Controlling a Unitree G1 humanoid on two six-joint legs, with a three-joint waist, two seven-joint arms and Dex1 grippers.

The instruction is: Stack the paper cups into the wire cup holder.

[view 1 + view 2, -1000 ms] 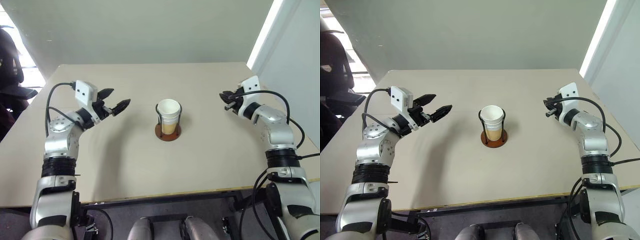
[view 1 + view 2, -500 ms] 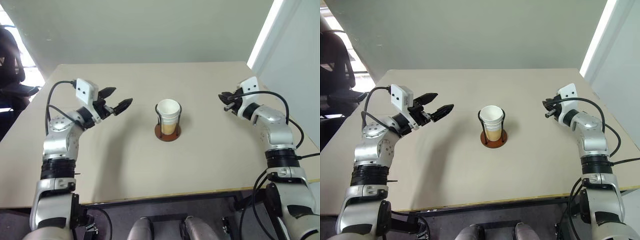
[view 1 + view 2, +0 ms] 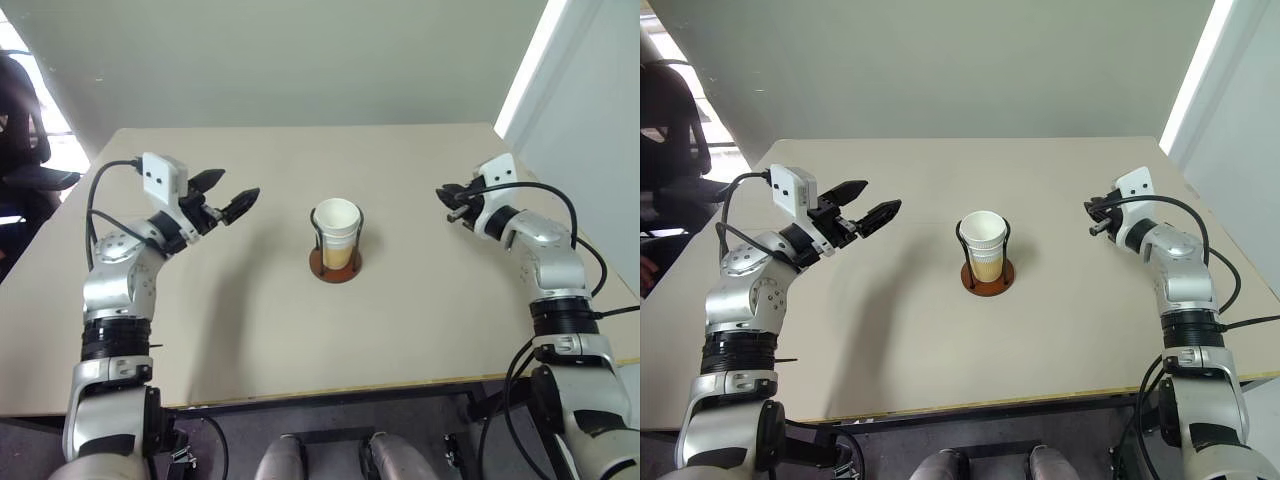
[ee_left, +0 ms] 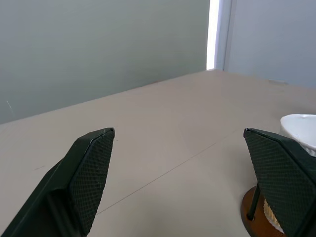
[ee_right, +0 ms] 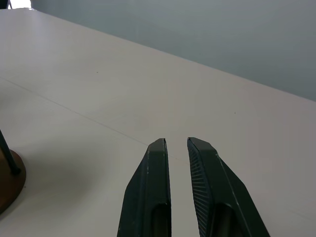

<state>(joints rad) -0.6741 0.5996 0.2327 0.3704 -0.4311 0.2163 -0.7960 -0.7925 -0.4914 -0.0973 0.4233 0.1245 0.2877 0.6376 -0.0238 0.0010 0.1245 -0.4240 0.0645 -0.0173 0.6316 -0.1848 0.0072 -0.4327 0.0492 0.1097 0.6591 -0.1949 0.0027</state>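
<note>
In the left eye view, the paper cups sit nested in one stack inside the wire cup holder, near the middle of the beige worktop. The holder's black wire loops rise on either side of the stack and its reddish-brown disc base rests flat on the surface. The left tool hangs above the worktop on the left of the holder, well apart from it, its two black fingers spread wide with nothing between them. The right tool hangs on the right side, also well apart from the holder, fingers drawn near to each other and empty.

The right eye view gives the same layout: the cup stack upright in the holder between the two arms, white rim uppermost, tan-yellow wall showing lower down. A dark chair stands beyond the worktop's far left corner.

In the left wrist view, the tool's two fingers stand far apart over bare worktop. Beside one finger, the white rim of the top cup and a part of the brown base with one black wire are in sight.

In the right wrist view, the two fingers are almost together, a narrow gap left between them and nothing gripped. An edge of the brown base shows at the side.
</note>
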